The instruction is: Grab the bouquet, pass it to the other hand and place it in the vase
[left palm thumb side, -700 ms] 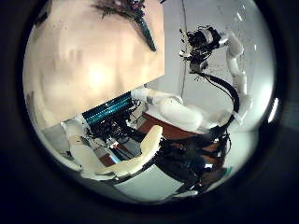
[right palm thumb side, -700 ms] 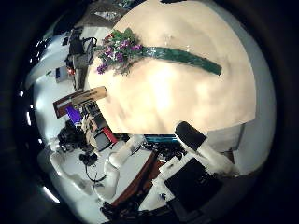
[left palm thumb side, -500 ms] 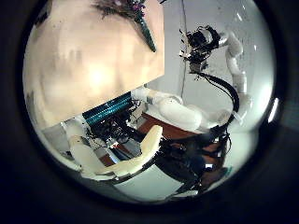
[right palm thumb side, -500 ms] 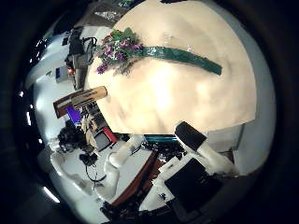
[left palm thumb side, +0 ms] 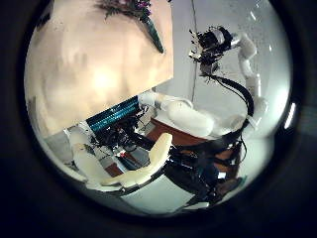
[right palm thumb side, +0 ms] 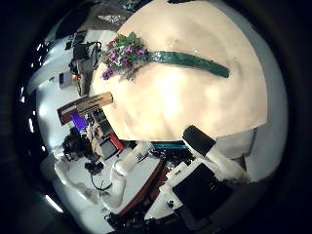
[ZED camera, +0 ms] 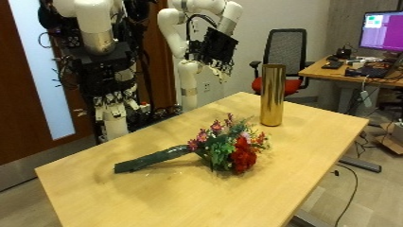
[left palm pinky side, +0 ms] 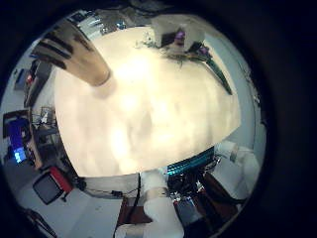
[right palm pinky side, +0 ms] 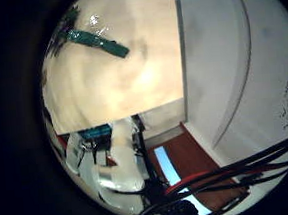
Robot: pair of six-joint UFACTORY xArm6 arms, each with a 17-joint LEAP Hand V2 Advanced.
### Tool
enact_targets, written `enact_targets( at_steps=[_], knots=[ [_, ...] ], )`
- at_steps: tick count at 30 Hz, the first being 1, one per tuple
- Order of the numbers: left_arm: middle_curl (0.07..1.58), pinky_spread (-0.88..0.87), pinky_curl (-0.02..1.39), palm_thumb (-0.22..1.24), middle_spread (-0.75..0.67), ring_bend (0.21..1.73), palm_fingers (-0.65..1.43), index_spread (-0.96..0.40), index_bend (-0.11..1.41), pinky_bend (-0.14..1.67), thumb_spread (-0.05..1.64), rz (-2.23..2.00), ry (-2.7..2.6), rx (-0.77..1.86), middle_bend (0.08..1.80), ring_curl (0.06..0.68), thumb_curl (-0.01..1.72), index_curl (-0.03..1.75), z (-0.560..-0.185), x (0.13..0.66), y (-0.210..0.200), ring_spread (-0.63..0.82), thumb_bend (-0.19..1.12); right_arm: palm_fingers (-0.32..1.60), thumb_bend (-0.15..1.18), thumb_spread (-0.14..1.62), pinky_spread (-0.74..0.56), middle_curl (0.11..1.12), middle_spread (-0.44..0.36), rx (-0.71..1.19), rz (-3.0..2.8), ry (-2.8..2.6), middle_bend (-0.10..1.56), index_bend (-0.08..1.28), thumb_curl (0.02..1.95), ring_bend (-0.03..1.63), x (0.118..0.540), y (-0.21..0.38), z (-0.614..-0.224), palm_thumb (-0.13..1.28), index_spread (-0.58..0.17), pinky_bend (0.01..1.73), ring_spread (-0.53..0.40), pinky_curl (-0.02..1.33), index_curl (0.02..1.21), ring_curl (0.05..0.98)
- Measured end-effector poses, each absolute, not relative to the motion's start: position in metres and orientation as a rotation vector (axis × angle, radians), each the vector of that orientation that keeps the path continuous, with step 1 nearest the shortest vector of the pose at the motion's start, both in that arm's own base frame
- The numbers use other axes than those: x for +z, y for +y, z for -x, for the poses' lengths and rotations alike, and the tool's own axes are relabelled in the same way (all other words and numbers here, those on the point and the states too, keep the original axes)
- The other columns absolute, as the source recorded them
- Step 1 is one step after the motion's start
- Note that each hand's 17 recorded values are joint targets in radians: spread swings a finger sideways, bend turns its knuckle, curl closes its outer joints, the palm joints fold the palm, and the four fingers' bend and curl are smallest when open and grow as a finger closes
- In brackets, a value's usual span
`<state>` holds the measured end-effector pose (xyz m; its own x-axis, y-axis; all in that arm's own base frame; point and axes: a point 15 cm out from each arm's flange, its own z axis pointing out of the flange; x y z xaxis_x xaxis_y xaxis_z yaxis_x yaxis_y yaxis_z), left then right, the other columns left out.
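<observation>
The bouquet (ZED camera: 201, 151) lies on the table (ZED camera: 303, 180) in the lower middle of the frame, well apart from the vase (ZED camera: 271, 95). It looks light and soft; the green wrapped stem is the best grip. Both hands, left (ZED camera: 116, 97) and right (ZED camera: 217, 52), hang relaxed and empty.

No readable writing anywhere here: nothing legible on the vase (ZED camera: 271, 94), nothing on the bouquet (ZED camera: 201, 149) wrap, and the far monitor (ZED camera: 382, 31) at two o'clock shows only unreadable colour.
</observation>
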<state>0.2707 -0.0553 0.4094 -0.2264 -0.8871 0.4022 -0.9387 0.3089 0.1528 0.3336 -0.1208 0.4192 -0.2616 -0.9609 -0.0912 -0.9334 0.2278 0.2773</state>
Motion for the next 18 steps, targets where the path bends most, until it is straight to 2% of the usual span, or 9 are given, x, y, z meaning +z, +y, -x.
enact_targets(
  at_steps=[3, 6, 18],
  knots=[
    [0.31, 0.57, 0.32, 0.27, 0.46, 0.48, 0.09, 0.28, 0.17, 0.23, 0.78, -1.588, -2.217, 0.152, 0.19, 0.202, 0.33, 0.31, -0.271, 0.413, -0.072, 0.58, -0.04, 0.18, -0.03, 0.98, 0.26, 0.33, 0.018, -0.359, -1.86, -2.414, 0.2, 0.16, 0.36, 0.32, 0.417, -0.127, -0.345, 0.71, -0.367, 0.29, 0.103, 0.32, 0.26, 0.262],
    [0.31, 0.57, 0.32, 0.26, 0.46, 0.48, 0.09, 0.28, 0.17, 0.24, 0.78, -1.556, -2.281, 0.098, 0.2, 0.203, 0.33, 0.31, -0.27, 0.414, -0.084, 0.59, -0.04, 0.19, -0.03, 0.98, 0.26, 0.33, 0.02, -0.398, -1.844, -2.4, 0.2, 0.15, 0.36, 0.33, 0.402, -0.13, -0.352, 0.7, -0.359, 0.29, 0.1, 0.32, 0.26, 0.262],
    [0.31, 0.57, 0.31, 0.26, 0.44, 0.48, 0.09, 0.28, 0.17, 0.23, 0.79, -1.538, -2.324, 0.071, 0.19, 0.201, 0.33, 0.31, -0.279, 0.419, -0.088, 0.58, -0.04, 0.19, -0.03, 1.0, 0.27, 0.34, 0.026, -0.5, -1.8, -2.353, 0.2, 0.15, 0.36, 0.34, 0.367, -0.13, -0.36, 0.69, -0.316, 0.3, 0.094, 0.32, 0.26, 0.257]
  ],
)
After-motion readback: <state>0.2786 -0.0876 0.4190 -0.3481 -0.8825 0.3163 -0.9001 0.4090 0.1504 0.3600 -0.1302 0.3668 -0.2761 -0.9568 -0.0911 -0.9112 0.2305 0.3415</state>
